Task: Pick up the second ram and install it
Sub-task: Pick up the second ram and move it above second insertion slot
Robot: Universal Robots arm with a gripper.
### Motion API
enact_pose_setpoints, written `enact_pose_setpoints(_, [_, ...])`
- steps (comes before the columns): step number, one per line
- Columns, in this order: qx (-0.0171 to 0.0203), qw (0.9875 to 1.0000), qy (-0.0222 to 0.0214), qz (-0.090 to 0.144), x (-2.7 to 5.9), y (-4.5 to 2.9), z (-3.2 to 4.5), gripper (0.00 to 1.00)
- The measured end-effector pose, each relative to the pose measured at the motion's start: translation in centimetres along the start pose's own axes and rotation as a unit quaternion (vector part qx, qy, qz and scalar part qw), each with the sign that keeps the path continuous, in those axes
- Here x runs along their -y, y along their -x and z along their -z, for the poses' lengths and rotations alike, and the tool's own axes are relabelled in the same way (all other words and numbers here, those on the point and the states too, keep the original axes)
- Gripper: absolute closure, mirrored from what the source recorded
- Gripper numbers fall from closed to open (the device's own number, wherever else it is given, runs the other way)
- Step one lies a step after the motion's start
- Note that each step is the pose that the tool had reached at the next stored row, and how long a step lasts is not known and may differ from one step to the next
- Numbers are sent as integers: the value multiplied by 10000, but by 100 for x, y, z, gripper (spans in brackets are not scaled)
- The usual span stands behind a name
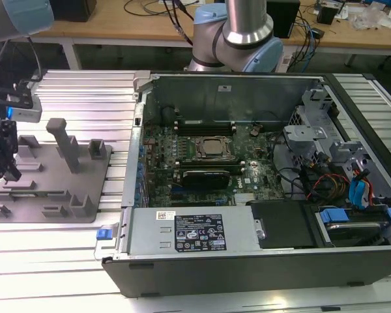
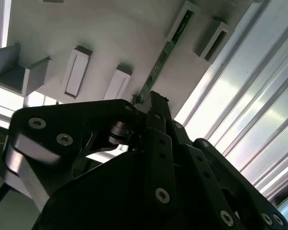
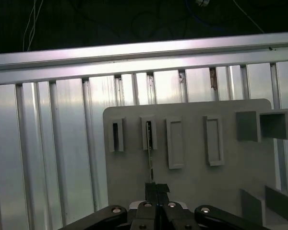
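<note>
The second ram [image 2: 165, 52] is a thin green stick standing on edge in a slot of the grey holder plate [image 2: 110, 28]. In the first wrist view the ram [image 3: 150, 153] shows edge-on, running from its slot to my fingertips. My gripper [image 2: 153, 98] [image 3: 157, 188] is shut on the near end of the stick. In the exterior view the gripper [image 1: 5, 171] hangs over the left part of the holder plate [image 1: 52, 195], far from the open computer case [image 1: 247, 85] at the exterior view's right.
The plate carries several raised grey blocks and posts [image 1: 68, 147] and empty slots [image 3: 175, 143]. It lies on a ribbed aluminium table [image 1: 72, 91]. Inside the case lie the motherboard [image 1: 208, 163], its black memory slots [image 1: 205, 124], cables and drive bays [image 1: 352, 189].
</note>
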State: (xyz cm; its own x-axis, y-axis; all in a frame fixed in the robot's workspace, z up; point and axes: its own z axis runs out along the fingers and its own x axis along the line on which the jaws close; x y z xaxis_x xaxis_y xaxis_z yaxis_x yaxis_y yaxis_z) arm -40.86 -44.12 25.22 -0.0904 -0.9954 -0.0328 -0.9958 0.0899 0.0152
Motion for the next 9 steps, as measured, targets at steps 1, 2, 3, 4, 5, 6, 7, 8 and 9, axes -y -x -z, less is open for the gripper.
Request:
enact_pose_setpoints(1, [1,10000,-1,5,-16,-7,-39,92])
enact_pose_setpoints(2, [0,10000,-1,10,-28,-11,-68,92])
enact_pose_setpoints(3, [0,10000,-1,13,-33,-13,-86,92])
enact_pose_setpoints(4, [1,10000,-2,19,-38,-14,-105,92])
enact_pose_setpoints(5, [1,10000,-3,35,-45,-16,-130,92])
enact_pose_setpoints(6, [1,10000,-4,67,-50,-18,-156,92])
enact_pose_setpoints(7, [0,9999,-2,122,-55,-19,-185,92])
enact_pose_setpoints(8, [-1,9999,-1,150,-58,-20,-199,92])
enact_pose_setpoints(9, [-1,9999,-1,164,-59,-20,-202,92])
